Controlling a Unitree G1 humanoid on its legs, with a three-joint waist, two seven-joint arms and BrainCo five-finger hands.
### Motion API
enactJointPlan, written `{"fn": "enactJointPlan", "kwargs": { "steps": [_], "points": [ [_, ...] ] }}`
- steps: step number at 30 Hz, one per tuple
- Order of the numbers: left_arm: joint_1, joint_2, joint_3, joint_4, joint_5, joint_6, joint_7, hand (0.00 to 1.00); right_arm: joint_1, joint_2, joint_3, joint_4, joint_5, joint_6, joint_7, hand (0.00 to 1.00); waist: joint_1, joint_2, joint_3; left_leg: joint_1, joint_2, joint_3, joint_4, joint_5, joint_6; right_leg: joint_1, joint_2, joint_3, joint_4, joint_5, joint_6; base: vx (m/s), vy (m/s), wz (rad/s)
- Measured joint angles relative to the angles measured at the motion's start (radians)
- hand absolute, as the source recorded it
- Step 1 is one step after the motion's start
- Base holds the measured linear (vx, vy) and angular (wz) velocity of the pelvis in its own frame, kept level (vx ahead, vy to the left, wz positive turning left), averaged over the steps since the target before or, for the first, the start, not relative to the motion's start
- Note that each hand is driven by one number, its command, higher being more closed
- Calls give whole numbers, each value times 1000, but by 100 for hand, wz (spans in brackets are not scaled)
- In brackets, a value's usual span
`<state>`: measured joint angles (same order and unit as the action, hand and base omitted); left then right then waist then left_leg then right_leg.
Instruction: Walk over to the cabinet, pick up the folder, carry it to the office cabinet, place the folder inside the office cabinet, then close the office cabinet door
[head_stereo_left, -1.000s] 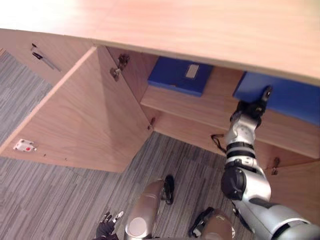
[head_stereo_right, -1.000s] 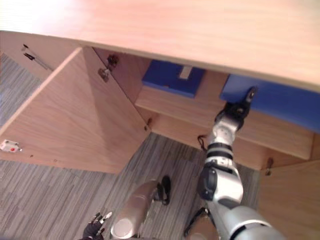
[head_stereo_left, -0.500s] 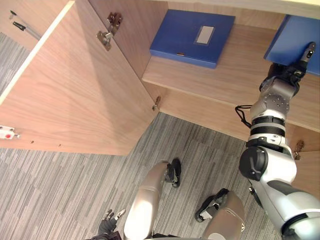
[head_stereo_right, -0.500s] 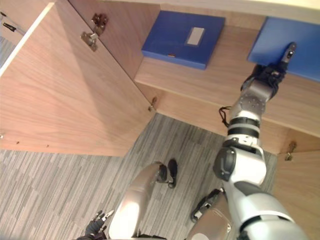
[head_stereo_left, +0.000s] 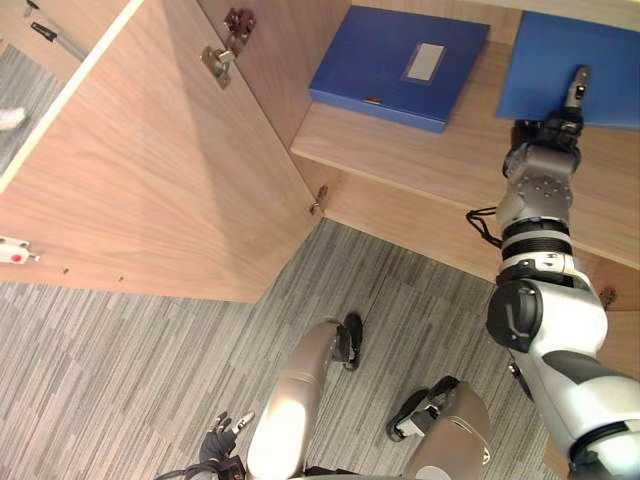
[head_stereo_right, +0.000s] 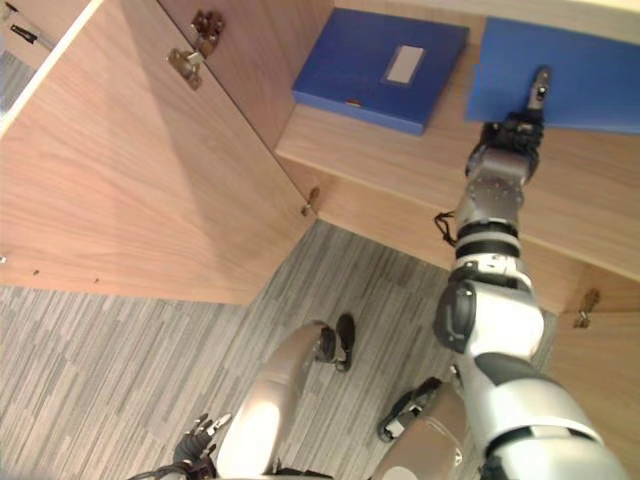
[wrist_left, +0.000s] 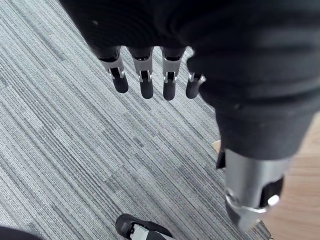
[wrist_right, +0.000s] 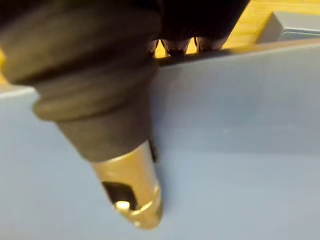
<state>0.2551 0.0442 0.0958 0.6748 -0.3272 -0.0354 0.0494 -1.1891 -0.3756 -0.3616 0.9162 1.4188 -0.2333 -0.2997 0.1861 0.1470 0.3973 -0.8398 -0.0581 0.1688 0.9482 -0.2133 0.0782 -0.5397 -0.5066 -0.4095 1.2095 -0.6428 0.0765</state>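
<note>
**Q:** Head views: how does the folder look, and where is it?
**A:** The folder (head_stereo_left: 540, 55) is plain deep blue, flat and rectangular. It sits over the right part of the cabinet's shelf (head_stereo_left: 430, 165); whether it rests on the wood cannot be told. The right hand (head_stereo_left: 558, 128) extends into the compartment, its thumb laid along the folder's top face.

**Q:** What surrounds it?
**A:** A second folder (head_stereo_left: 375, 60), the same blue with a pale label (head_stereo_left: 425, 62), lies flat on the same shelf, to the left and apart. The cabinet door (head_stereo_left: 150, 180) stands wide open at left, with a metal hinge (head_stereo_left: 215, 62) near its upper inner edge. Grey striped carpet (head_stereo_left: 120, 370) lies below. The left hand (head_stereo_left: 225, 445) hangs low, well apart from the cabinet.

**Q:** Left wrist view?
**A:** The fingers (wrist_left: 146, 82) hang straight and relaxed over the carpet, holding nothing.

**Q:** Right wrist view?
**A:** The thumb lies flat on the folder's blue face, near one edge, and shelf wood shows past that edge. Whether the hand is clamped on the folder cannot be told.
</note>
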Motion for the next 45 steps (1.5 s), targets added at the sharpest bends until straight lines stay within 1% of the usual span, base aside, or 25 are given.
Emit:
{"fn": "enactJointPlan", "kwargs": {
  "steps": [3, 4, 6, 7, 8, 10, 12, 13, 19, 22, 24, 26, 27, 29, 32, 33, 36, 37, 40, 45],
  "points": [
    [0, 0, 0, 0, 0, 0, 1, 0, -7, 0, 5, 29, -38, 19, -2, 0, -1, -2, 1, 0, -1, -2, -2, 0, -6, 1, 0, -2, 0, 0, 0, -4, -3, 1],
    [0, 0, 0, 0, 0, 1, 1, 0, -7, 0, 10, 37, -67, 27, -6, 0, -2, -4, 2, -1, -2, -3, -3, 1, -8, 1, -1, -2, -1, 0, 0, -11, -7, 3],
    [0, 0, 0, 0, 0, 1, 1, 0, -7, 0, 23, 51, -74, 38, -7, 0, -3, -8, 5, -1, -3, -4, -5, 3, -8, 3, 0, -4, -2, 0, 0, -4, -5, 2],
    [0, 0, 0, -1, 1, 3, 2, 0, -12, 2, 33, 64, -84, 42, -8, 0, -6, -10, 6, -1, -3, -4, -11, 14, 8, 6, 0, -10, -8, -1, -2, -8, -13, 3],
    [0, 1, 0, -7, 1, 5, 3, 0, -18, 5, 38, 64, -108, 48, -7, 0, -7, -14, 8, -1, -3, -4, -18, 20, 10, 6, 0, -14, -13, 0, -4, -6, -14, 4],
    [0, 2, 0, -20, 1, 6, 5, 0, -29, 7, 41, 64, -115, 56, -7, 0, -6, -18, 10, 1, -3, -7, -19, 23, 13, 12, 0, -20, -15, 0, -4, 1, -15, 4],
    [1, 4, 0, -20, 1, 6, 8, 0, -46, 10, 48, 75, -145, 67, -8, 0, -6, -24, 10, 7, -3, -7, -21, 24, 13, 19, 1, -23, -19, 0, -5, 3, -8, 2],
    [2, 7, 0, -20, 1, 6, 9, 0, -59, 12, 53, 105, -149, 78, -7, 0, -7, -27, 10, 12, -3, -7, -23, 24, 14, 23, 1, -23, -21, 0, -5, 0, 0, 0],
    [4, 27, 0, -21, 0, 6, 9, 0, -68, 15, 159, 151, -273, 149, 8, 0, -6, -35, 8, 39, 4, -5, -55, 36, 9, 40, 17, -25, -51, 11, -16, 0, -18, -4],
    [6, 40, 0, -22, 0, 6, 9, 0, -99, 0, 213, 190, -366, 189, 25, 0, -8, -36, 8, 40, 7, -5, -57, 39, 9, 39, 20, -25, -52, 11, -17, -1, -21, -2],
    [12, 45, 0, -31, 0, 6, 9, 0, -114, -25, 281, 224, -466, 221, 40, 0, -9, -36, 8, 40, 9, -5, -58, 39, 9, 39, 22, -25, -53, 12, -17, 0, 0, 0],
    [24, 48, 0, -53, 0, 4, 8, 0, -114, -43, 325, 242, -529, 243, 55, 0, -10, -36, 8, 40, 10, -5, -59, 40, 9, 39, 23, -25, -55, 12, -18, 0, 0, 0],
    [27, 50, 0, -57, 0, 4, 8, 0, -114, -46, 333, 251, -547, 249, 60, 0, -10, -36, 8, 40, 10, -5, -59, 40, 9, 39, 23, -25, -55, 13, -19, 0, 0, 0],
    [34, 60, 0, -57, 0, 1, 7, 0, -114, -62, 390, 292, -622, 274, 79, 0, -13, -37, 9, 41, 12, -5, -64, 41, 9, 39, 27, -25, -61, 16, -20, 0, 0, 0],
    [36, 72, 0, -57, 0, -2, 2, 0, -113, -71, 437, 343, -675, 300, 102, 0, -12, -41, 9, 44, 21, -4, -73, 44, 8, 39, 38, -24, -75, 23, -24, -6, -5, -8],
    [36, 76, 0, -57, 0, -2, 0, 0, -111, -72, 444, 349, -683, 303, 103, 0, -13, -43, 10, 45, 22, -3, -73, 44, 8, 39, 39, -24, -76, 23, -24, 1, -13, -6],
    [36, 81, 1, -59, 0, -4, -2, 0, -105, -92, 483, 379, -755, 323, 135, 0, -14, -49, 10, 60, 25, 0, -82, 45, 6, 48, 42, -20, -82, 24, -26, 0, -24, -6],
    [36, 82, 2, -61, 0, -4, -3, 0, -98, -102, 506, 380, -795, 325, 146, 0, -14, -50, 10, 67, 28, 1, -90, 48, 3, 51, 49, -20, -92, 29, -30, -10, -33, -8],
    [36, 82, 1, -73, 0, -5, -15, 0, -74, -125, 525, 385, -875, 332, 169, 0, -15, -57, 10, 80, 30, 2, -125, 67, -2, 53, 57, -21, -113, 41, -35, -19, -42, -5],
    [40, 89, 1, -85, -1, -11, -32, 0, -38, -177, 608, 416, -998, 346, 204, 0, -20, -64, 14, 85, 34, 3, -178, 99, -11, 40, 70, -23, -143, 60, -47, -25, -46, -4]
  ]
}}
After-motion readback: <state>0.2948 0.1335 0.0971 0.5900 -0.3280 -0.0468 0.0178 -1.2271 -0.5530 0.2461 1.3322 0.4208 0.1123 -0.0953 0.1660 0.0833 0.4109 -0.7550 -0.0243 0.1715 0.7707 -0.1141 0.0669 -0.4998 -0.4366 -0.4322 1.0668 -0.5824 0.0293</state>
